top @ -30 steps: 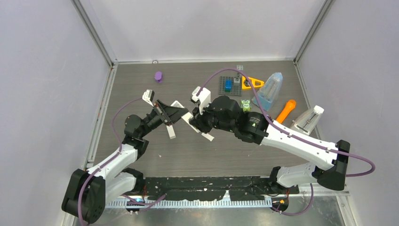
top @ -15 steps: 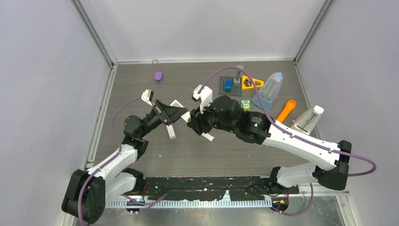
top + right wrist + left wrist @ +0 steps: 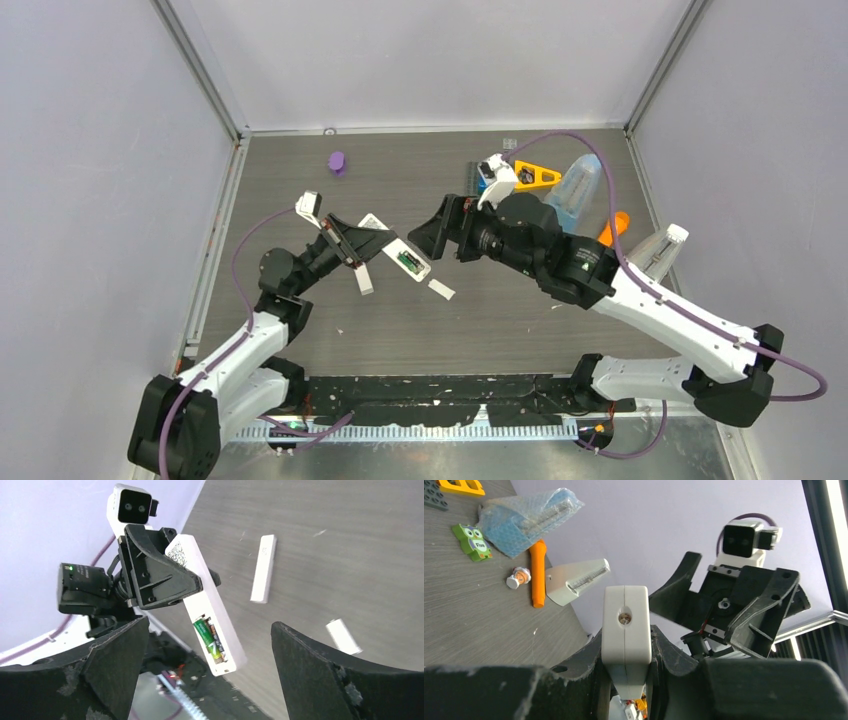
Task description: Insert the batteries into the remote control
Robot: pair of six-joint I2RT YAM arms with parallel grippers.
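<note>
My left gripper (image 3: pixel 375 240) is shut on a white remote control (image 3: pixel 395 250) and holds it off the table, slanted. Seen from the left wrist, the remote's end (image 3: pixel 625 625) sits clamped between the left gripper's (image 3: pixel 626 670) black fingers. The remote's (image 3: pixel 207 605) back compartment is open, with two batteries (image 3: pixel 210 639) lying side by side in it, one green and one dark. They also show in the top view as the batteries (image 3: pixel 408 262). My right gripper (image 3: pixel 440 235) (image 3: pixel 210 627) is wide open and empty, a little way right of the remote.
A long white bar (image 3: pixel 363 280) (image 3: pixel 263 567) and a small white cover (image 3: pixel 441 290) (image 3: pixel 342 635) lie on the table below the remote. Behind the right arm are an orange triangle (image 3: pixel 535 177), a bubble-wrap bag (image 3: pixel 575 190) and an orange carrot toy (image 3: pixel 615 225), and behind the left arm a purple piece (image 3: pixel 337 161).
My right gripper has opened wide and drawn back to the right, away from the remote. The open compartment now shows. The left gripper still holds the remote in nearly the same place.
</note>
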